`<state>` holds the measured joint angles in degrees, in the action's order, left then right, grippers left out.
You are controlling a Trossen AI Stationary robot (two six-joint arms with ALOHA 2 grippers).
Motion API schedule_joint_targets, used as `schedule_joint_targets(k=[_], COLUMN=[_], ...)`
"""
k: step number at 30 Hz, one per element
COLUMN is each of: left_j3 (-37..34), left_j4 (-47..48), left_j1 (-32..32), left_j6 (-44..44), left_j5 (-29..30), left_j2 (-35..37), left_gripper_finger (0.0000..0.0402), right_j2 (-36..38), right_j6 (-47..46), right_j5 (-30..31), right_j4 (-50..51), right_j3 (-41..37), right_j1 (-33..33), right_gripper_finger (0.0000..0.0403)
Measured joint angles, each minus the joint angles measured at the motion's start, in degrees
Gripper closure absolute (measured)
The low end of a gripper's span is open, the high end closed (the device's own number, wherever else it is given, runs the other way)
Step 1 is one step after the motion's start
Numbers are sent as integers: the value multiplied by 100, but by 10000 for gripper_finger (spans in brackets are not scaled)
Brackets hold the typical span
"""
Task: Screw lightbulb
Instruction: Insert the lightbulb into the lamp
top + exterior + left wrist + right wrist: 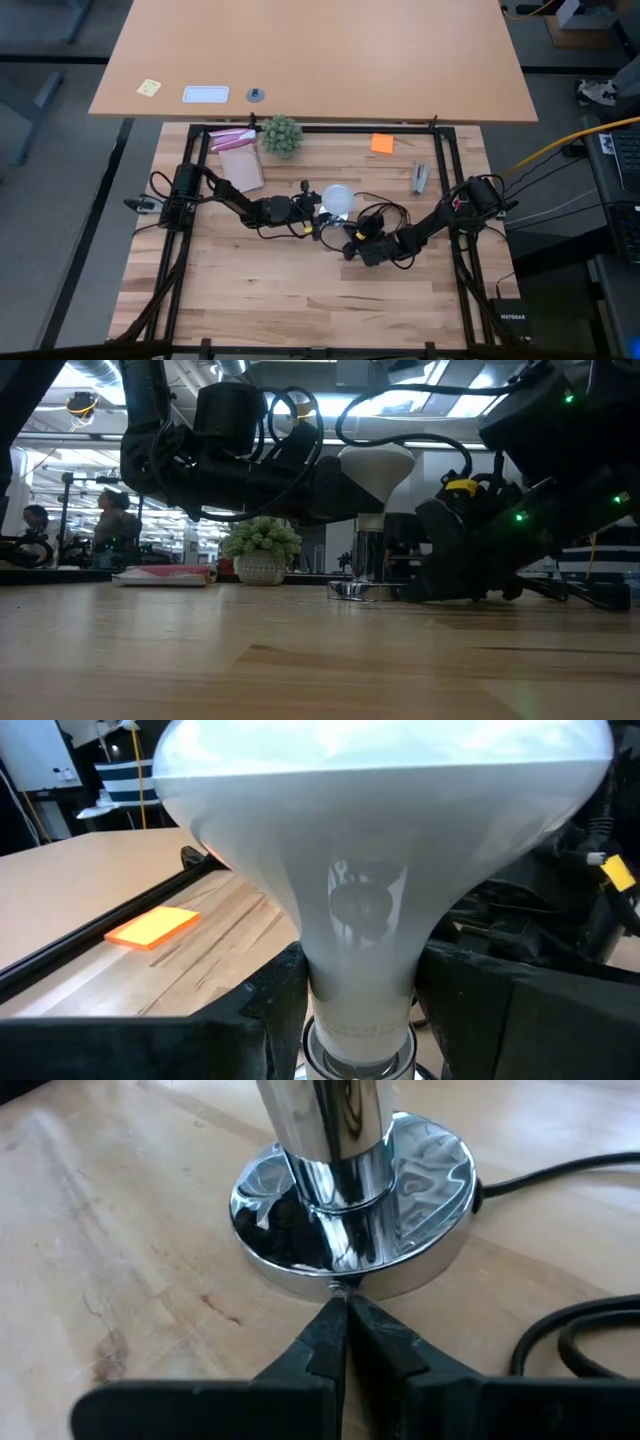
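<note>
We keep the lightbulb (380,870) upright over the chrome socket base (355,1210) near the table's middle and turn it gently, never forcing the thread. Our left gripper (360,1010) pinches its narrow neck; our right gripper (345,1335), fingers pressed together, braces the base's near rim. The bulb is frosted white, a broad dome tapering to a slim neck.
</note>
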<state>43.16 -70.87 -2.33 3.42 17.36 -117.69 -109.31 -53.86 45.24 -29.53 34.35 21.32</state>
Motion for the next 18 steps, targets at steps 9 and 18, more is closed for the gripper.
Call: schedule_joint_targets(k=[9,18], left_j3=[0,0], left_j4=[-1,-2], left_j1=[-4,-4], left_j6=[0,0], left_j5=[-12,-26], left_j2=[0,2], left_gripper_finger=[243,243], right_j2=[52,52], right_j6=[114,151], right_j5=[-633,-292], right_j4=[-244,-245], right_j3=[2,0], right_j1=[4,2], right_gripper_finger=[379,379])
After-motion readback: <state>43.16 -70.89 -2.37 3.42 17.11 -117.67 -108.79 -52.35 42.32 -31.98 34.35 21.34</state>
